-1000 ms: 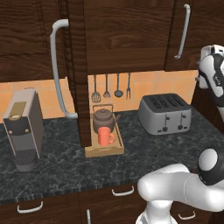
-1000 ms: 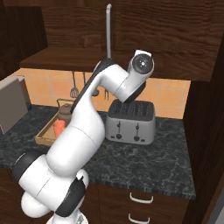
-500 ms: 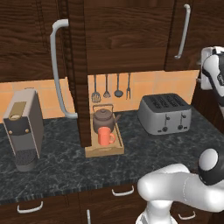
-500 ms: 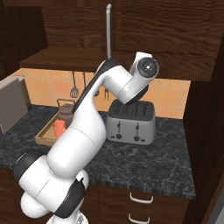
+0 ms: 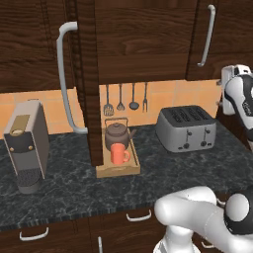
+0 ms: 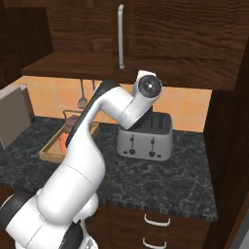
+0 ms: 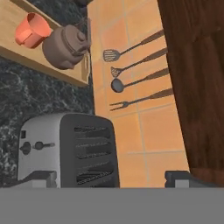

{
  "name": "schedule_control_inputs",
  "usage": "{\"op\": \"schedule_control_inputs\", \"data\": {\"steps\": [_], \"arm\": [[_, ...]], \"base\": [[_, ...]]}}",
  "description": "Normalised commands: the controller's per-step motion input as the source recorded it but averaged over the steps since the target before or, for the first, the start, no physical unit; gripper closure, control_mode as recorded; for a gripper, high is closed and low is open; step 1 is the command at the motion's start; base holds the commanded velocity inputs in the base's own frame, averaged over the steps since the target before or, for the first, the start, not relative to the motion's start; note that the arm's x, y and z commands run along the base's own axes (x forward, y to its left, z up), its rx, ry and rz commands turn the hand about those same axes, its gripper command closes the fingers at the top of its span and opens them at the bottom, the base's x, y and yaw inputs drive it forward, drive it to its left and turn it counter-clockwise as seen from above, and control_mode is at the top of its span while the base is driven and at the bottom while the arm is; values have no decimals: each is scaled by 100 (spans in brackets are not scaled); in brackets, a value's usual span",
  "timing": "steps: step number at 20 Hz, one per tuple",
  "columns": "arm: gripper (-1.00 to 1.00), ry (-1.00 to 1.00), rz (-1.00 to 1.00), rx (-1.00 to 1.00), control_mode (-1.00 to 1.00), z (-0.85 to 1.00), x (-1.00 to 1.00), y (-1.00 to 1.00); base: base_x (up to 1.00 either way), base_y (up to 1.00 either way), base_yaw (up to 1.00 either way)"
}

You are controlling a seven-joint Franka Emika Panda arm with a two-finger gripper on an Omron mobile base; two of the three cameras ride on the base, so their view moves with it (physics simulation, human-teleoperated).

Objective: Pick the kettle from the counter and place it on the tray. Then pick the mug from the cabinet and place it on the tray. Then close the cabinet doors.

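Observation:
The tan tray (image 5: 114,171) lies on the dark counter (image 5: 64,185) with the brown-grey kettle (image 5: 116,136) at its back and the orange-red mug (image 5: 118,154) in front of it. The hand view shows the mug (image 7: 32,29), kettle (image 7: 64,46) and tray (image 7: 42,65) at upper left, far from my gripper (image 7: 111,179). The gripper is open, nothing between its fingertips (image 7: 40,178). It hangs high over the toaster (image 7: 70,148). My forearm (image 5: 238,96) rises at the right edge. One cabinet door (image 5: 86,84) stands open, edge-on, with a long grey handle (image 5: 64,79). Another door (image 5: 143,39) is shut.
A silver toaster (image 5: 187,128) stands right of the tray. At the far left is a boxy coffee machine (image 5: 27,143). Utensils (image 5: 126,96) hang on the orange tile wall behind the tray. A tall dark wood panel (image 6: 228,146) bounds the counter on the right.
My wrist has come down a little, over the toaster. Kettle, mug, tray and the open door have not moved.

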Motion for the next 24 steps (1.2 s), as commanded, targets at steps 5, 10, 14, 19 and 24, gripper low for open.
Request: {"op": "schedule_control_inputs", "data": {"steps": [5,10,14,19,24], "arm": [[-100,-2,0,2,-100,1,-76,3],[-100,6,0,0,-100,-4,-11,24],[-100,9,0,0,-100,-8,0,26],[-100,7,2,-1,-100,-22,-16,38],[-100,1,5,-14,-100,-29,-31,63]], "base": [[0,0,0],[0,0,0],[0,0,0],[0,0,0],[0,0,0]]}}
